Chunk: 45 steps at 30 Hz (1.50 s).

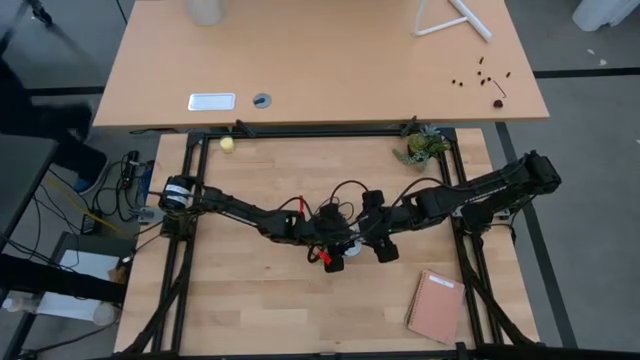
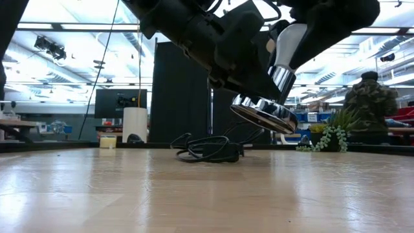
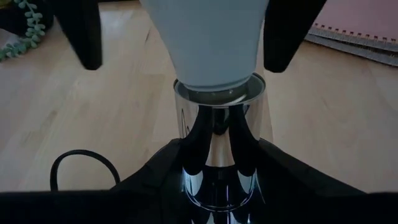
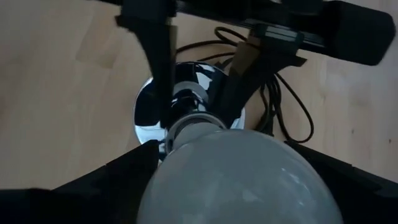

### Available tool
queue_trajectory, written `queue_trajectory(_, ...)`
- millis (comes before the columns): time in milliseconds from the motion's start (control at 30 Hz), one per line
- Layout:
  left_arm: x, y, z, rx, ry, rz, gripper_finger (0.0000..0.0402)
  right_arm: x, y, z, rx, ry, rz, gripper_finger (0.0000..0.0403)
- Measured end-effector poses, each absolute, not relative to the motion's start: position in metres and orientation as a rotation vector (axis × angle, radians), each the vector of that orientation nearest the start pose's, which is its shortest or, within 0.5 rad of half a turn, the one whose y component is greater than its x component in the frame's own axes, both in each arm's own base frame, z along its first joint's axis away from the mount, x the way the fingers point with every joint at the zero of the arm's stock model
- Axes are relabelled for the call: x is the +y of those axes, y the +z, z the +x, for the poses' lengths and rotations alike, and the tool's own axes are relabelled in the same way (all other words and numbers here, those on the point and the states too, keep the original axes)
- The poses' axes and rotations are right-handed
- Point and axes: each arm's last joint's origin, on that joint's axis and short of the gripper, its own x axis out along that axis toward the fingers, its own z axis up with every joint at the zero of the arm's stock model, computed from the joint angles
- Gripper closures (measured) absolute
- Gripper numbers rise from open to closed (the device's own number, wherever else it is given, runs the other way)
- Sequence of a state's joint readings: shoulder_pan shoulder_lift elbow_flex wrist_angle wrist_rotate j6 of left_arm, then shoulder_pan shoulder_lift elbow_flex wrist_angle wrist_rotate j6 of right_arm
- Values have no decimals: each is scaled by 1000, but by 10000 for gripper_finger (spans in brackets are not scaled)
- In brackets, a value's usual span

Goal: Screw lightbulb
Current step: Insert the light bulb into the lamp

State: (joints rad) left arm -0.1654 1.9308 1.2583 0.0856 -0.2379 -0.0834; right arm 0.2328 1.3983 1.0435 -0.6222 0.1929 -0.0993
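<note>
— Two grippers meet above the middle of the bench, well in from every edge. Where is the lightbulb?

— The lightbulb [image 4: 239,177] sits between the fingers of the right gripper [image 1: 385,247], which are closed around the frosted glass. Its neck enters the socket [image 3: 219,146], a shiny chrome piece with a round flared base. The left gripper [image 1: 335,252] is clamped on that socket stem, one dark finger on each side, and holds it up off the wood, tilted, as the low view shows.

— Is the bulb seated?

— I can't tell how far the thread has gone in. The silvery collar of the bulb shows just at the socket mouth in the right wrist view, so I judge that screwing is under way or about to start.

— How will the bulb handle?

— Light, I'd say, and stiff, but thin glass, so fragile. The frosted surface should give a fair grip, yet the pear shape tapers, so a squeeze near the neck could let it slide. Best hold is around the widest part, firm enough to turn but no harder.

— And the socket?

— Polished metal, likely slippery. If it spins in the left fingers the thread won't bite. The black cord [image 2: 207,150] lies coiled on the bench behind and might drag a little.

— Anything else nearby?

— A pink notebook [image 1: 436,306] lies toward the near right corner, well apart from the work.
</note>
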Motion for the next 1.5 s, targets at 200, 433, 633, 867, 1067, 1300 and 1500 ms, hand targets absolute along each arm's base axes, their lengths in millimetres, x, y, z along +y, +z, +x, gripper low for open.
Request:
queue_trajectory(200,-63,192,417,570,94,37,223,68,255,271,950,154,-388,56)
queue_trajectory(433,-63,192,417,571,87,33,223,70,255,270,941,211,-484,56)
queue_trajectory(633,-64,192,417,573,58,19,223,69,255,270,936,208,-595,56)
queue_trajectory(867,-64,192,417,577,26,10,223,70,255,270,924,294,-695,56)
queue_trajectory(1067,-65,191,417,579,12,8,223,72,255,270,910,358,-744,56)
queue_trajectory(1300,-65,191,417,581,-4,4,223,77,256,271,874,382,-787,58)
queue_trajectory(1500,-65,191,417,582,-3,5,223,76,257,271,874,380,-784,109)
